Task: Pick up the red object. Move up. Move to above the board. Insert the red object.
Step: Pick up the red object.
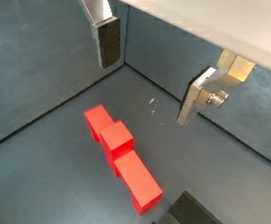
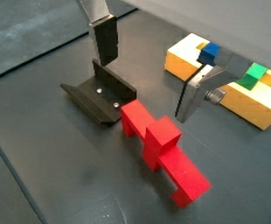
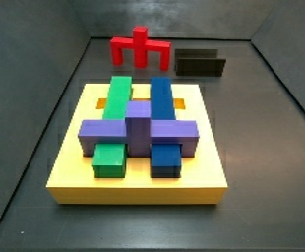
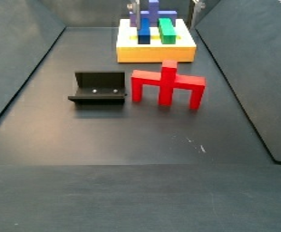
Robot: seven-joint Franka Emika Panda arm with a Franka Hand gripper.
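Note:
The red object (image 3: pixel 140 49) stands upright on the dark floor beside the fixture (image 3: pixel 199 63), legs down and post up; it also shows in the other side view (image 4: pixel 168 84) and in both wrist views (image 1: pixel 121 153) (image 2: pixel 162 149). The board (image 3: pixel 142 192), a yellow slab with green, blue and purple blocks, lies apart from it and also shows in a side view (image 4: pixel 155 53) and a wrist view (image 2: pixel 237 98). My gripper (image 2: pixel 149 70) hangs high above the floor, open and empty, also seen in a wrist view (image 1: pixel 149 74). The red object is off to one side of the gap, not between the fingers (image 2: pixel 105 39).
The fixture (image 4: pixel 97 89) stands close to the red object, nearly touching it in a wrist view (image 2: pixel 103 96). Dark walls (image 3: pixel 280 79) enclose the floor on the sides. A light edge of my gripper's body shows in a wrist view.

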